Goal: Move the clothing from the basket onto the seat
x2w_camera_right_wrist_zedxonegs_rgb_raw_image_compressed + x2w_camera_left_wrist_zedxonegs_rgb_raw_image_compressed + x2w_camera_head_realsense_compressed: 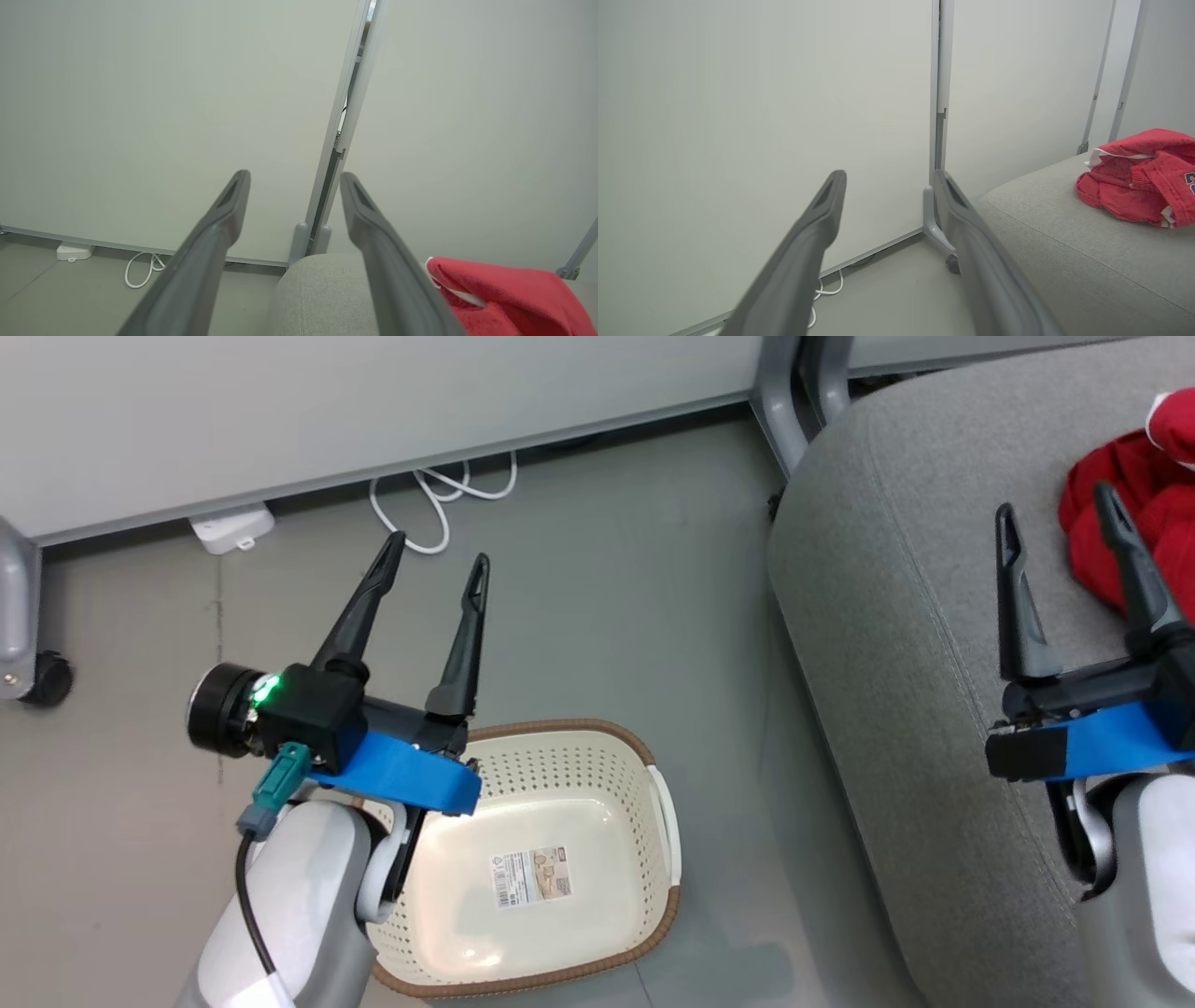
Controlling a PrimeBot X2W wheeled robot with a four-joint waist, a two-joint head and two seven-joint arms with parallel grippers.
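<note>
While the basket (560, 767) stands on the floor at about 6 o'clock in the head view, its pale bottom showing a barcode sticker (530, 876), the clothing (1134, 504) lies as a red heap on the seat (887, 616), out at 2 o'clock by the right edge. The left gripper (439, 549) hangs with its wrist over the basket's 10 o'clock rim. Its fingers are spread wide with nothing between them and point toward 12 o'clock at the wall. The right gripper (1056, 499) is over the seat at 3 o'clock, its fingers just as wide apart and holding nothing. One finger crosses in front of the heap's edge, and I cannot tell whether it touches the cloth. From the left wrist the heap shows white trim and a bit of dark navy print. A white cable (439, 499) loops on the floor at 11 o'clock under the wall, with a small white box (231, 529) near it. A black caster (47, 679) sits at 9 o'clock.
</note>
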